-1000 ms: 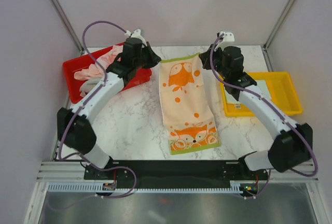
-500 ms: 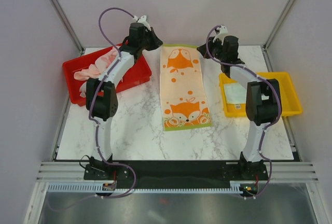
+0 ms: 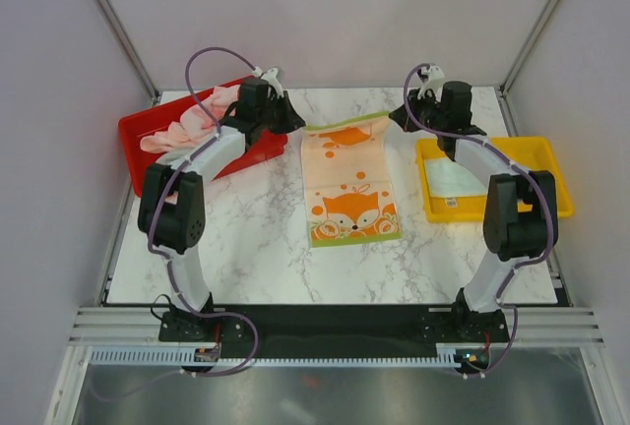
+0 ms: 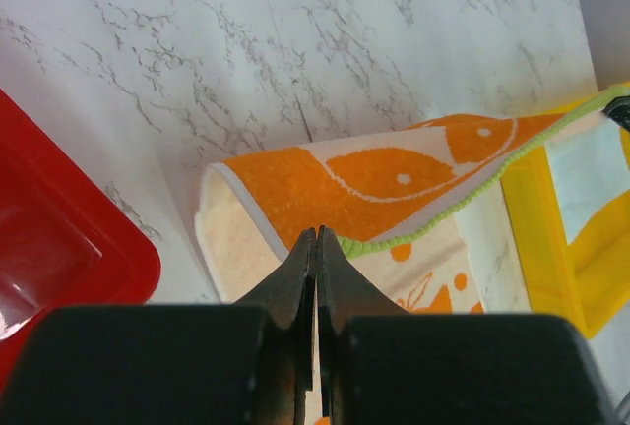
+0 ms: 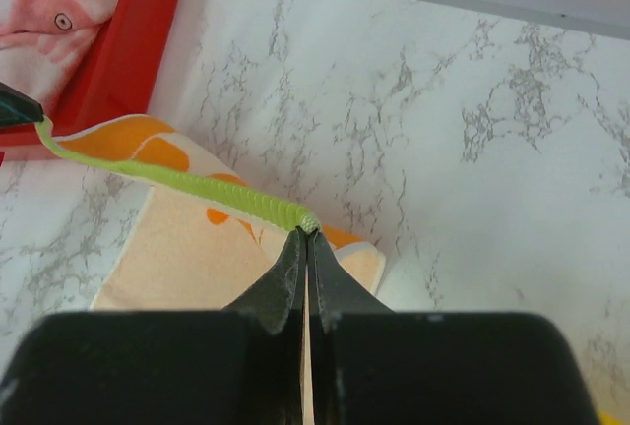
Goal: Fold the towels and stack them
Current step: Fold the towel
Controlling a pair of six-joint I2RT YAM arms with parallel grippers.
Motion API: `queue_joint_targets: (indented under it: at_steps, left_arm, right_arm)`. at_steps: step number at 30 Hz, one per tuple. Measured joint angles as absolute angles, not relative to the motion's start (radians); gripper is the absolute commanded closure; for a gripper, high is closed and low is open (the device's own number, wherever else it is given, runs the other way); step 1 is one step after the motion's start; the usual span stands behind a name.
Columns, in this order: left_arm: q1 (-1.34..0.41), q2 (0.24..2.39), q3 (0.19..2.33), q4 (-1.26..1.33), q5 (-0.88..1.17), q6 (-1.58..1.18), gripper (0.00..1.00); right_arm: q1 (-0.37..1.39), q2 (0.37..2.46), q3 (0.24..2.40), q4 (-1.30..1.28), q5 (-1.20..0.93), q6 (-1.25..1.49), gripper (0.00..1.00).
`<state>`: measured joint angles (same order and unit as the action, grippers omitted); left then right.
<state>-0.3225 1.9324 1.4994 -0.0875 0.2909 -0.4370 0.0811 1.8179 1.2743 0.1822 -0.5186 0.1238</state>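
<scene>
Here, left pincer (image 4: 316, 234) and right pincer (image 5: 304, 234) pinch the fox towel (image 3: 350, 167).

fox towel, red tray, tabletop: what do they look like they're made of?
fox towel: soft terry-like cloth, matte; looped green hem, sags between its raised corners.
red tray: probably hard plastic; glossy highlights, moulded rounded corner.
table: smooth marble-look top, grey veins on white; real stone or printed laminate, cannot tell.
</scene>
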Motion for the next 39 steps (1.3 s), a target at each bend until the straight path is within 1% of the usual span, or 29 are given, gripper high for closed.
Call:
queue_joint_targets:
  at_steps: [4,9,14,17,27,33,39]
  left_arm:
    - [-0.347,1.793,1.372,-0.063,0.297,-0.437,0.98]
    - [-0.405,1.641,1.205,-0.038,0.297,-0.443,0.98]
    - [-0.444,1.561,1.045,-0.035,0.298,-0.456,0.98]
    - [-0.468,1.533,0.988,-0.036,0.298,-0.463,0.98]
    - [-0.517,1.452,0.866,-0.041,0.296,-0.480,0.98]
    - [-0.538,1.441,0.842,-0.044,0.290,-0.480,0.98]
    - [-0.553,1.420,0.819,-0.050,0.286,-0.481,0.98]
  right_arm:
    - [0.083,1.693,1.155,0.159,-0.518,0.119,1.00]
    - [0.083,1.540,0.963,0.157,-0.516,0.176,1.00]
    - [0.091,1.438,0.849,0.117,-0.507,0.234,1.00]
    - [0.114,1.388,0.802,0.103,-0.489,0.268,1.00]
    - [0.220,1.245,0.641,0.057,-0.401,0.356,1.00]
    - [0.222,1.225,0.628,0.025,-0.352,0.364,1.00]
    - [0.224,1.157,0.628,-0.024,-0.311,0.363,1.00]
